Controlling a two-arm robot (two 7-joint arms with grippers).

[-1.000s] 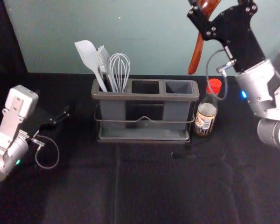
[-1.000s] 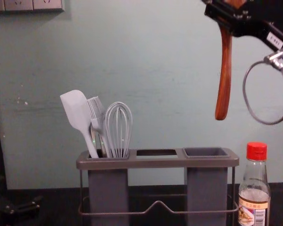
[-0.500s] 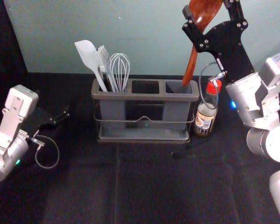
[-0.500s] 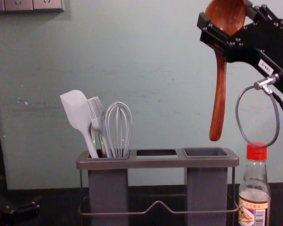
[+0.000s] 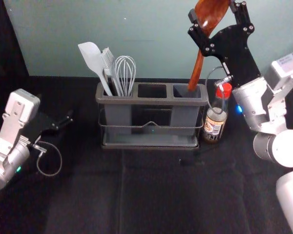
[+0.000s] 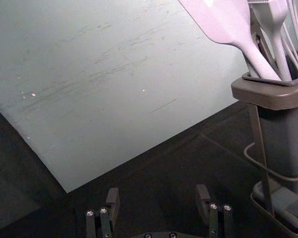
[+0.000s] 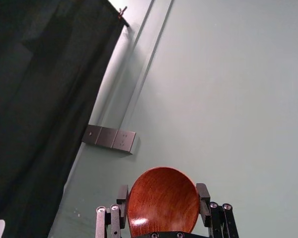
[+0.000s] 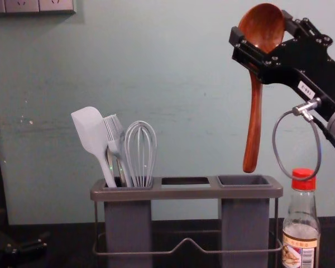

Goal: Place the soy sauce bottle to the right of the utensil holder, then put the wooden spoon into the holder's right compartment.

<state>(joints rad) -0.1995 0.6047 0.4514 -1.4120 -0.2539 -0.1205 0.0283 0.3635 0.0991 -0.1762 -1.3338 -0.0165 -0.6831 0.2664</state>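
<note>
With my right gripper [image 5: 214, 11], jaws closed on its bowl, I hold the wooden spoon [image 5: 197, 68] aloft, handle down, its tip just above the right compartment [image 5: 187, 91] of the utensil holder [image 5: 132, 101]. The soy sauce bottle [image 5: 215, 124] stands upright just right of the holder. My left gripper [image 5: 68, 119] idles well left of it, jaws spread and holding nothing.

Right tool [image 8: 262, 28] high up, clamped tight; left tool [image 5: 68, 120] low and idle, spread wide.
</note>
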